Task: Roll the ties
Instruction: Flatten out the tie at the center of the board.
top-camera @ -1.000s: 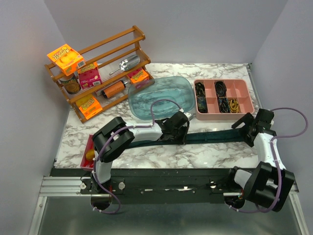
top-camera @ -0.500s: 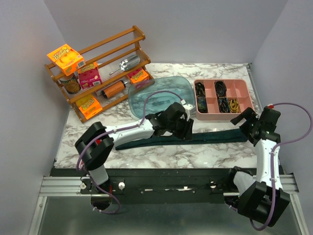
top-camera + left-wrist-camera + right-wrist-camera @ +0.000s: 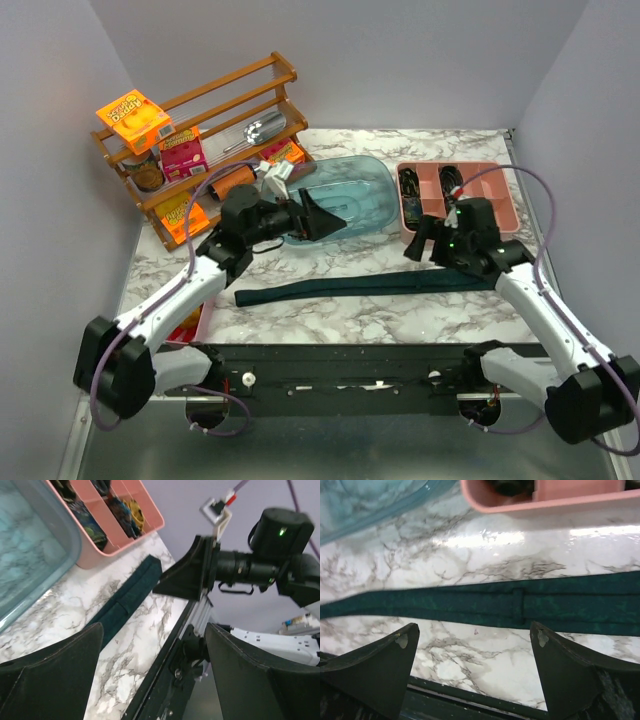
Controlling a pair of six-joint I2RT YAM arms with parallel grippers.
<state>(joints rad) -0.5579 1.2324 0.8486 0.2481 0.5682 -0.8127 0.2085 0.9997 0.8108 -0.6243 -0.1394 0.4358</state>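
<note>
Long narrow dark teal fabric tie (image 3: 360, 286): lies flat and unrolled on the white marbled surface (image 3: 330, 325). It runs left to right in front of the translucent blue plastic tub (image 3: 375, 172) and the pink compartment tray (image 3: 508, 216), touching neither.

Left arm: reaches from its base up and to the right, with the forearm on a rising diagonal. The wrist is lifted clear of the surface at the tub's near left corner. Left claw (image 3: 335, 218) points sideways toward the right arm, jaws spread wide, nothing between them.

Right arm: bends up and leftward from its base, wrist tipped down. Right claw (image 3: 420, 248) hangs over the tie's right portion, just in front of the tray, jaws wide. In its wrist view the tie (image 3: 470, 605) crosses between the two fingers, ungripped.
</note>
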